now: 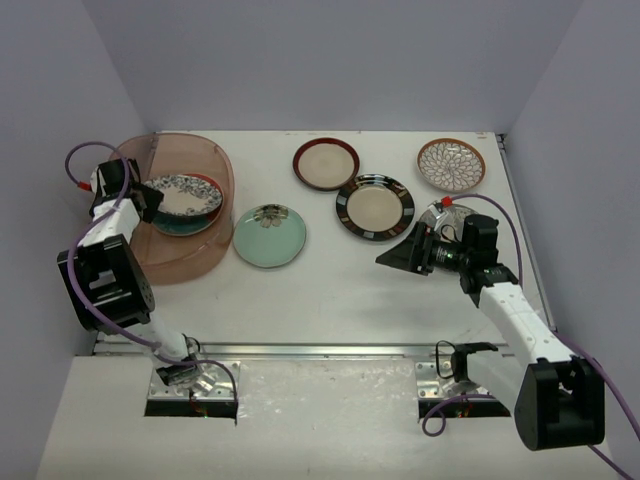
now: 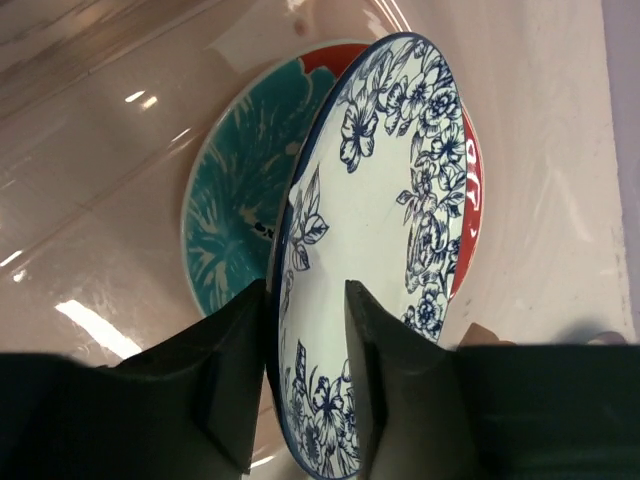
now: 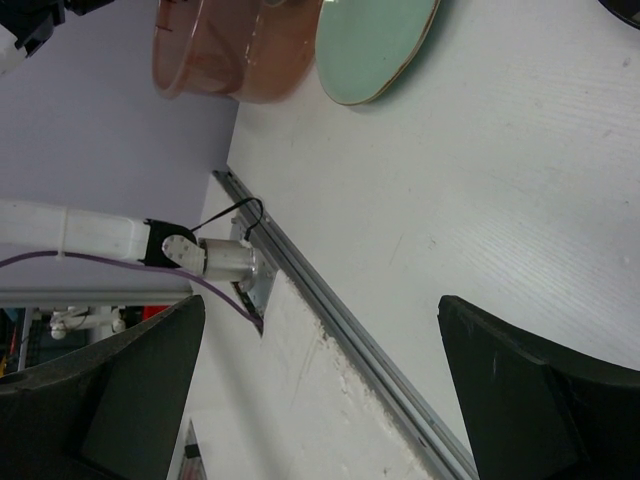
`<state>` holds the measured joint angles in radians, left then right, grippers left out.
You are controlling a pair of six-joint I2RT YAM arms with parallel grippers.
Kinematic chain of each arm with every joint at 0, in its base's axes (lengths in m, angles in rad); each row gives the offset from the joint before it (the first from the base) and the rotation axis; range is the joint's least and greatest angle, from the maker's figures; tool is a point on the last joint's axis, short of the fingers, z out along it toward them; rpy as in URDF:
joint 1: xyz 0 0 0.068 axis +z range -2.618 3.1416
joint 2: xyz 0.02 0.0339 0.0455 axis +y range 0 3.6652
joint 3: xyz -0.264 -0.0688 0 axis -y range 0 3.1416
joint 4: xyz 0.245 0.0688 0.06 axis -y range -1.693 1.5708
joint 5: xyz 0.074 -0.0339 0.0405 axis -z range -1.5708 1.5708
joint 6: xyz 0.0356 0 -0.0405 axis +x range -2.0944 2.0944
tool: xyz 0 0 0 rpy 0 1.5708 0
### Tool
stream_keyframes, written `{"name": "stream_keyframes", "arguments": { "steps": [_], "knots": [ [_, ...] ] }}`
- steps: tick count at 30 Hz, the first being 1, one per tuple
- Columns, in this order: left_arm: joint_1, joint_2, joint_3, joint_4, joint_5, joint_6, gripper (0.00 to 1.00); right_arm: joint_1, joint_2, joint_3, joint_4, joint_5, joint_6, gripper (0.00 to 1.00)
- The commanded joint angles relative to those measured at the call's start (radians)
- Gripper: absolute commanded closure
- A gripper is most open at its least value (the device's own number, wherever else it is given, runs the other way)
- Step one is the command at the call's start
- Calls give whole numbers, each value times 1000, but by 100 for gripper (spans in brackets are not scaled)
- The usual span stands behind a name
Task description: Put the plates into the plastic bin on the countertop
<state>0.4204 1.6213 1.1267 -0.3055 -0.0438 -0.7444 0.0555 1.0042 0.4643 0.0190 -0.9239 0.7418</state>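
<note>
Left pincer straddles the blue-white plate, grip unclear; right pincer gapes wide.

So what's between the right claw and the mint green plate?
Nothing: bare countertop between the right claw and the mint green plate, seen in the top and right wrist views.

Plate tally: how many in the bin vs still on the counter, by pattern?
In plastic bin: 2 (blue-white floral plate, red-and-teal plate)
On countertop: 5 (mint plate, brown-rimmed plate, black-rimmed plate, petal-pattern plate, grey plate partly under right arm)
Total: 7 plates
</note>
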Motion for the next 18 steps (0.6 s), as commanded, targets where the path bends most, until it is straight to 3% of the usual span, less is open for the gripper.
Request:
{"name": "stream_keyframes", "arguments": {
  "steps": [1,6,7,8,14,18],
  "knots": [
    [-1,-23,27,109,30,-17,49,-2,7,-11,69,-17,19,1],
    [0,-2,29,59,-3,-14,21,-2,21,-24,127,-26,63,1],
    [-1,20,43,44,-3,-5,8,-2,23,-24,129,-27,65,1],
    [-2,37,65,28,-2,3,1,-2,27,-25,130,-23,64,1],
    [-41,178,170,-69,27,59,0,0,53,-8,31,56,-12,1],
    [-68,230,248,-178,-50,50,0,0,53,2,-23,89,-39,1]
  ]
}}
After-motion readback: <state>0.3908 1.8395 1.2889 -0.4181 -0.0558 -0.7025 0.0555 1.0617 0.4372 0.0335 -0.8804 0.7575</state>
